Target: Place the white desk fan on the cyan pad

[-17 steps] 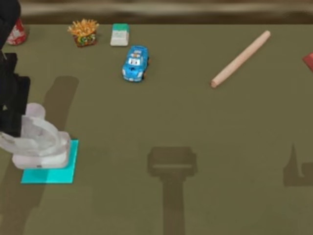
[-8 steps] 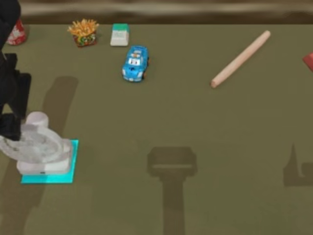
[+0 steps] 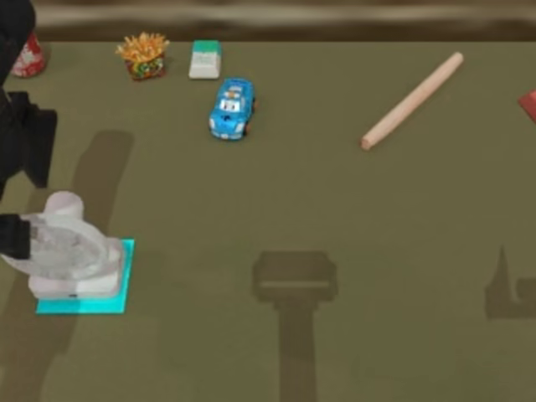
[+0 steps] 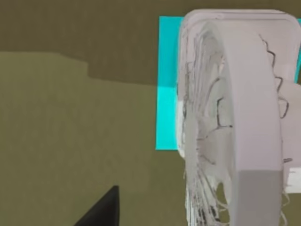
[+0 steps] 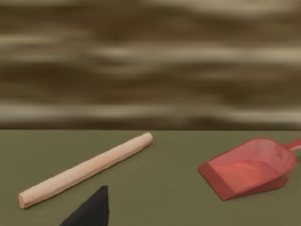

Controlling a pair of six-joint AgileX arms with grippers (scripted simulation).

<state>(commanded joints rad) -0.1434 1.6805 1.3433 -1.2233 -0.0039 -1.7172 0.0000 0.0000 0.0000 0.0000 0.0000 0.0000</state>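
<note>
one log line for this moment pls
fan: upright on pad, near table's left edge | left pincer: open, off the fan | right arm: out of top view

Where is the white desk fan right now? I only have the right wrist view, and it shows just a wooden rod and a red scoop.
Observer: In the top view, the white desk fan stands at the table's left side.
Operator: Is it on the cyan pad?
Observer: Yes. Its base rests on the cyan pad and covers most of it.
Operator: And the left arm?
Observer: The left end effector is beside the fan, at the table's left edge. I cannot tell whether they touch.
</note>
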